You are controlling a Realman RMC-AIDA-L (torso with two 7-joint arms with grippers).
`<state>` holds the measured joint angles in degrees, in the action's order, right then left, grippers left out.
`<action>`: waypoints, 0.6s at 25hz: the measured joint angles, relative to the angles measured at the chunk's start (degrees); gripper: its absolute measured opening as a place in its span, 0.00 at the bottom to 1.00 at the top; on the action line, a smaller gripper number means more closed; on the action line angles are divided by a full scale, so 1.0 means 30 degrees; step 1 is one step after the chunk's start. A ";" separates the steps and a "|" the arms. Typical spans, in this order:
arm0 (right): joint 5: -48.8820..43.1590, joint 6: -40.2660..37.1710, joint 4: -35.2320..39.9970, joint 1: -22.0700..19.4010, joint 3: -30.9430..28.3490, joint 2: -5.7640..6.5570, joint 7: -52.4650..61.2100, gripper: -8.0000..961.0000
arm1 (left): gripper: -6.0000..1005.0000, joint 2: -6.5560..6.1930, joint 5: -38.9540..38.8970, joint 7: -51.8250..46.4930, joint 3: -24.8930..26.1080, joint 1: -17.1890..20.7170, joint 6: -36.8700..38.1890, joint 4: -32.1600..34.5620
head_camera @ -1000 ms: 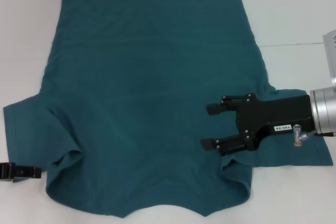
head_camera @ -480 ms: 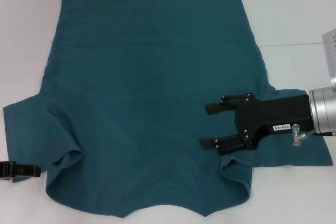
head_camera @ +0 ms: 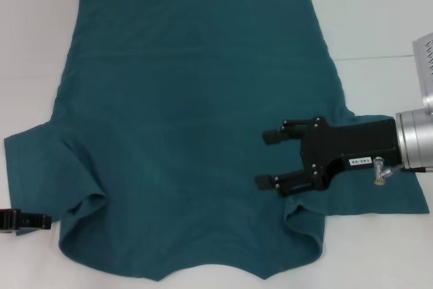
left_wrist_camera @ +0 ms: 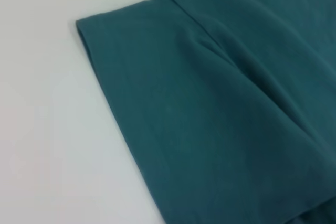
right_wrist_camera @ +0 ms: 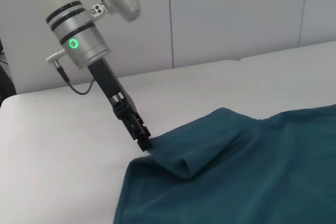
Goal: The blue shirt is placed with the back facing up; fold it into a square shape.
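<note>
Blue shirt (head_camera: 189,120): plain dark teal, unpatterned, filling the frame's centre. Table (head_camera: 379,11): white. Right gripper (head_camera: 265,159): black (silver wrist, white label). Left gripper (head_camera: 27,220): black, lower left.

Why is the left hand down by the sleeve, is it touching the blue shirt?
Touching. In the right wrist view the left hand has its tip right at the blue shirt's sleeve corner, and the fabric bunches up there.

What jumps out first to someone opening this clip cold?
The blue shirt fills most of the white table, spread flat. The right hand hangs open over its right side, by the sleeve. The left hand sits at the left sleeve's edge.
</note>
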<state>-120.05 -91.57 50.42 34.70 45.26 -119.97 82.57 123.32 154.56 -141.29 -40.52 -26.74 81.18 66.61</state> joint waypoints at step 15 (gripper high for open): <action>0.0000 0.0149 -0.0108 0.0183 0.0000 -0.0001 -0.0034 0.95 | 0.76 -0.0004 0.0015 -0.0044 -0.0001 -0.0054 -0.0260 -0.0181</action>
<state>-120.05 -91.12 50.10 35.25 45.26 -119.97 82.47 123.31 154.61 -141.42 -40.52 -26.90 80.40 66.06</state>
